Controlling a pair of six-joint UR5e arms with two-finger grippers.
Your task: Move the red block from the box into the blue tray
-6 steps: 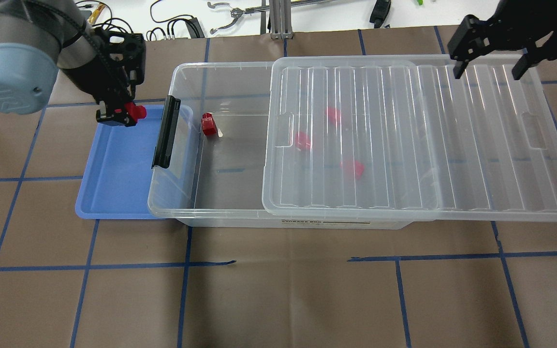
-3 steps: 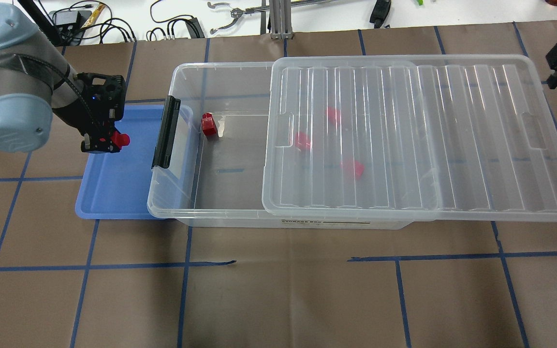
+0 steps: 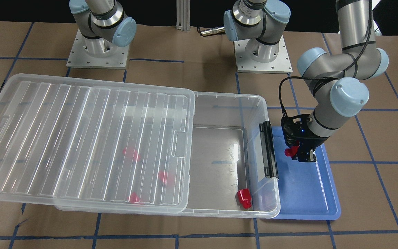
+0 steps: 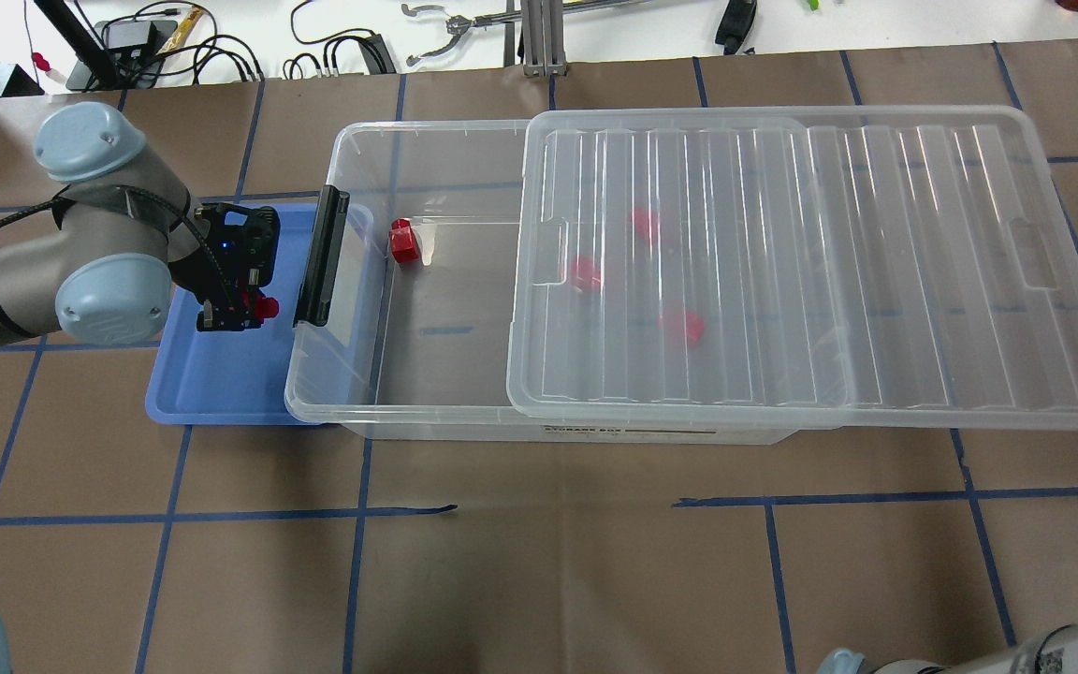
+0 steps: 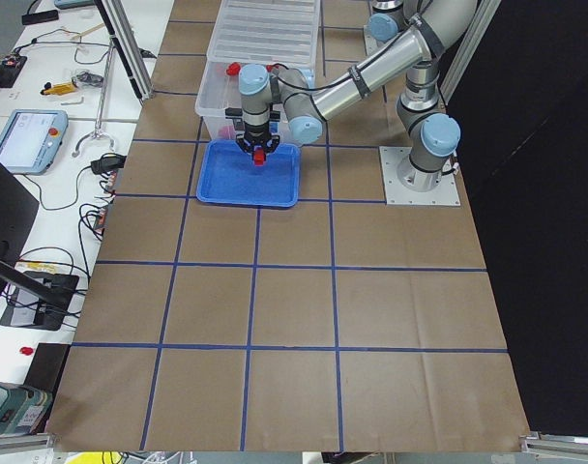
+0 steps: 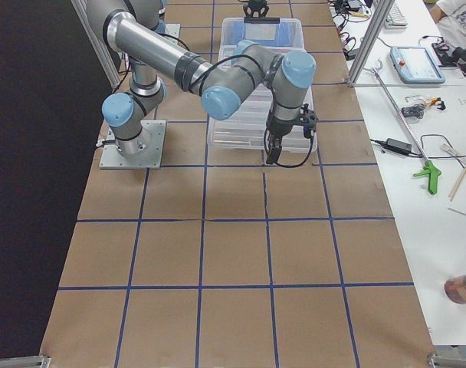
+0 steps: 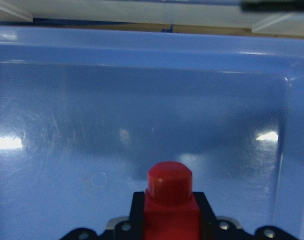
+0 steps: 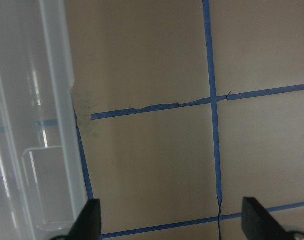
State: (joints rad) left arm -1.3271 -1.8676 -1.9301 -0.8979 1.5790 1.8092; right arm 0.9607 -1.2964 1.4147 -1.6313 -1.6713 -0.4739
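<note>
My left gripper (image 4: 241,316) is shut on a red block (image 4: 266,307) and holds it low over the blue tray (image 4: 221,384); the left wrist view shows the block (image 7: 169,200) between the jaws, stub pointing sideways toward the box. It also shows in the front view (image 3: 291,151). The box (image 4: 352,150) lies beside the tray, its ribbed lid (image 4: 782,262) slid off to the right. One red block (image 4: 402,241) lies uncovered in the box; three more (image 4: 586,273) show through the lid. My right gripper (image 8: 172,225) is open over bare table beside the lid's edge.
The box's black latch (image 4: 319,255) stands right beside my left gripper. The box rim overhangs the tray's right edge. Cables and tools lie on the white bench (image 4: 427,37) beyond the table. Part of my right arm (image 4: 969,655) shows at the overhead view's bottom right.
My left gripper has moved toward the robot's side along the tray with the red block and come lower. My right gripper has left the overhead view's upper right.
</note>
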